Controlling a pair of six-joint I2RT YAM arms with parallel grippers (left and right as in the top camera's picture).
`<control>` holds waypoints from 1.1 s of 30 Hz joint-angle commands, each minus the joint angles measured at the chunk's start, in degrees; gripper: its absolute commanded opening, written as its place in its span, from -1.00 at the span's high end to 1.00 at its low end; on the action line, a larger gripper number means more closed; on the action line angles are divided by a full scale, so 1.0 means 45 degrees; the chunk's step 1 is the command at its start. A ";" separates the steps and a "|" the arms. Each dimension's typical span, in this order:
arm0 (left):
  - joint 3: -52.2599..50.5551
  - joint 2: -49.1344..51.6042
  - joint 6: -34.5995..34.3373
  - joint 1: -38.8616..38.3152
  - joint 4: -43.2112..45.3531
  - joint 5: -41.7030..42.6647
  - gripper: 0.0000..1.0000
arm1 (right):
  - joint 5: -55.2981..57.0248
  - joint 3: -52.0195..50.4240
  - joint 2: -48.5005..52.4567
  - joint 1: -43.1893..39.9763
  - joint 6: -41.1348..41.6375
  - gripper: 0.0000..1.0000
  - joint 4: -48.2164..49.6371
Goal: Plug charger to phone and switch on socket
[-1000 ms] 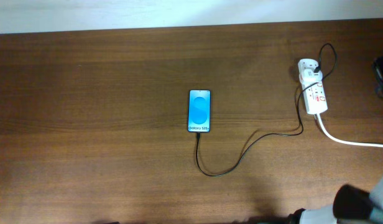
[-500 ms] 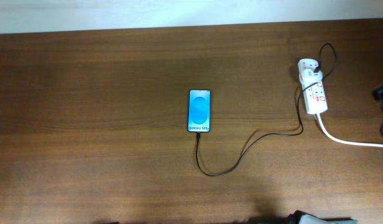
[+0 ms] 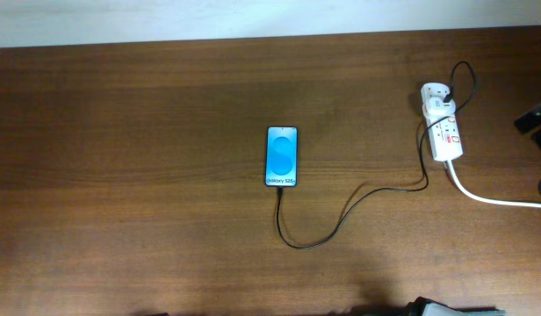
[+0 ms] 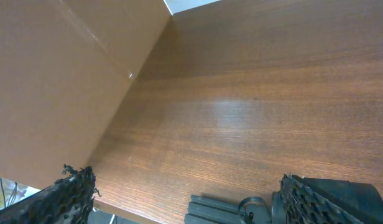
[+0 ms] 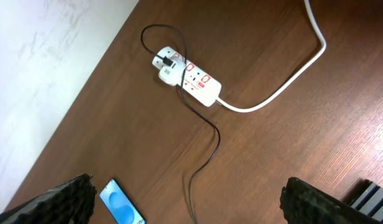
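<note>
The phone lies flat mid-table, its blue screen lit and its dark text at the near end; it also shows in the right wrist view. The thin black charger cable meets the phone's near end, loops and runs to the white socket strip, which also shows in the right wrist view. The cable ends at a plug block on the strip's far end. My right gripper is open, high above the table. My left gripper is open over bare wood. Neither holds anything.
The strip's thick white cord runs off to the right. A dark part of the right arm shows at the right edge. A brown panel stands left of the left gripper, and a black rail lies below the table edge.
The light part of the right arm at the bottom right has left the overhead view, and a dark part still shows at the right edge. Phone, cable and strip have not moved.
</note>
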 commanded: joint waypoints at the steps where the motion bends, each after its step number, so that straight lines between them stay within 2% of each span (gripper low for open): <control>1: 0.0044 -0.0092 0.0141 0.0044 0.0000 -0.0049 -0.99 | 0.0194 -0.0457 0.0034 0.0831 -0.0262 -0.97 0.0277; 5: 0.0049 -0.0092 0.0141 0.0044 0.0000 -0.0049 -0.99 | 0.0913 -0.1399 -0.0427 0.2419 -0.0262 -0.97 0.1870; 9: 0.0049 -0.0092 0.0141 0.0044 0.0000 -0.0049 -0.99 | 0.1171 -0.3813 -0.1831 0.3249 -0.0262 -0.97 0.4260; 13: 0.0049 -0.0092 0.0141 0.0044 0.0000 -0.0049 -0.99 | 0.1093 -0.8024 -0.4138 0.3283 -0.0262 -0.97 0.7451; 19: 0.0049 -0.0092 0.0141 0.0044 0.0000 -0.0049 -0.99 | -0.0155 -1.6072 -0.9564 0.3293 -0.0262 -0.97 1.3731; 21: 0.0049 -0.0092 0.0141 0.0044 0.0000 -0.0049 -0.99 | -0.0928 -1.9142 -1.1817 0.3322 -0.0257 -0.97 1.6611; 26: 0.0049 -0.0092 0.0141 0.0044 0.0000 -0.0053 -0.99 | -0.0942 -2.3324 -1.5475 0.3784 -0.0253 -0.97 2.0147; 31: 0.0049 -0.0092 0.0141 0.0044 0.0000 -0.0049 -0.99 | -0.0646 -2.6155 -1.7515 0.3808 -0.0155 -0.97 2.2527; 33: 0.0049 -0.0092 0.0141 0.0044 0.0000 -0.0049 -0.99 | -0.0636 -2.6617 -1.7709 0.3895 -0.0165 -0.97 2.2872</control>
